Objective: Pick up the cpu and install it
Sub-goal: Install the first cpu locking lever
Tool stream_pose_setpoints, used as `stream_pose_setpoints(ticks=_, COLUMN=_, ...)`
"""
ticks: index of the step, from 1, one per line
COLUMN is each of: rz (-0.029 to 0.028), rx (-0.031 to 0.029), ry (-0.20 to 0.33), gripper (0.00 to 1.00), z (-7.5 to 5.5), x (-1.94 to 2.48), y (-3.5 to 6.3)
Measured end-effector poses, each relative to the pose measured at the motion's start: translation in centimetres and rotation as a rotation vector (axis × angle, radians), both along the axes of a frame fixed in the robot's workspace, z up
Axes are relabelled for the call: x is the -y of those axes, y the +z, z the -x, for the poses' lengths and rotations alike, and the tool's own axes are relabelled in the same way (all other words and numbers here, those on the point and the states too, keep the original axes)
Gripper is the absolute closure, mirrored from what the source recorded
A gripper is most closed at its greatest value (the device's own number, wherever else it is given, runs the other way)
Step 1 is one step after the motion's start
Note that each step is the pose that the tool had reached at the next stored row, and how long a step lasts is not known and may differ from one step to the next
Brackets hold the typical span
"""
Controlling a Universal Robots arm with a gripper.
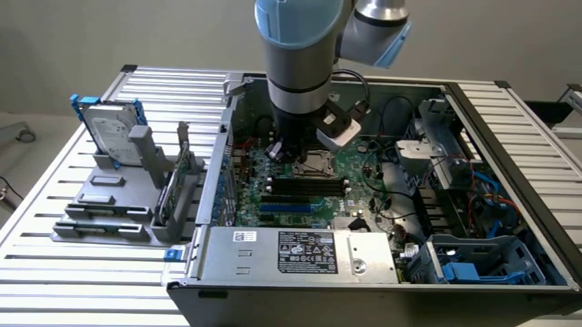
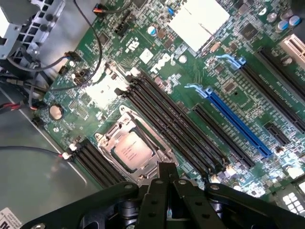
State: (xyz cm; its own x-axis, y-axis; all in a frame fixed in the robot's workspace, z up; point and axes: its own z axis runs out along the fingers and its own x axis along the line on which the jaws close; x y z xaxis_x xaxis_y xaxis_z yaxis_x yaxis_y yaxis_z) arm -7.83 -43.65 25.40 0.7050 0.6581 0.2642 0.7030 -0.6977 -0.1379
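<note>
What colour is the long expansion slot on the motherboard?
Blue; the expansion slot shows best in the wrist view.

White "DELL" logo on the green motherboard point(image 2: 190, 95)

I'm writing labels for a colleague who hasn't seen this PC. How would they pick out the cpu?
Start at the open computer case and find the green motherboard on its floor. Beside the black memory slots sits a metal socket frame; the cpu is the pale silver square lying flat inside it, unlike the long slots around it.

exterior: high, angled down | wrist: close above motherboard point(image 2: 157, 62) | shared: motherboard
</note>
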Motion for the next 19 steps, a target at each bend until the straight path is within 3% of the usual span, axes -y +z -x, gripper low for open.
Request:
stream_pose_setpoints(ticks=5, rz=-0.0003, rx=0.0000, ry=-0.002, gripper=0.89, z=0.4, x=-0.15, y=-0.91)
stream_pose_setpoints(ticks=11, rz=-0.0008, rx=0.0001, ry=-0.002, gripper=0.89, z=0.9, x=-1.10, y=-1.83)
stream_pose_setpoints(ticks=19, rz=0.0037, rx=0.0000, ry=-0.002, gripper=0.89, z=1.4, x=-1.15, y=-2.88)
